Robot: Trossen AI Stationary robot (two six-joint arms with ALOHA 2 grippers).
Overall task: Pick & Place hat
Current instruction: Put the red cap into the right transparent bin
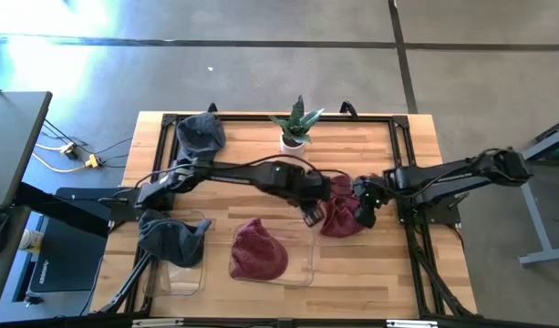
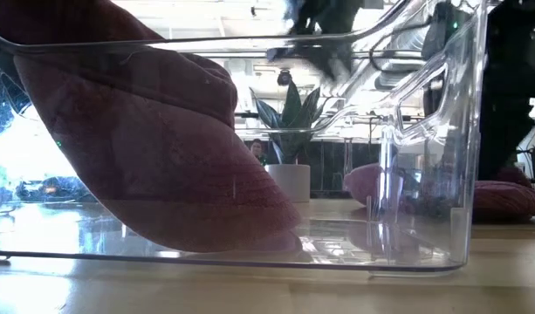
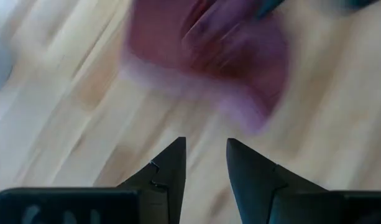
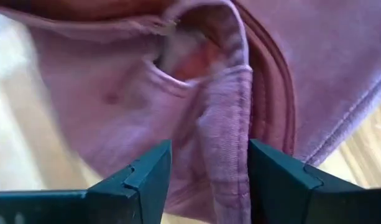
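Hats lie across the high view: a maroon hat [image 1: 339, 217] right of centre between both grippers, another red hat [image 1: 258, 250] in the clear bin [image 1: 308, 266] at lower centre. The left gripper [image 1: 314, 215] sits at its left edge, the right gripper [image 1: 363, 211] at its right. Low view: the binned hat fills the left. Left wrist view: fingers [image 3: 168, 168] parted, empty, short of the cloth. Right wrist view: jaws straddle a seam fold, seemingly to pinch it; not yet clamped.

right gripper [image 4: 210, 180] | jaws apart, straddling fold of maroon hat [image 4: 227, 112] | wooden table [image 4: 16, 124] beneath
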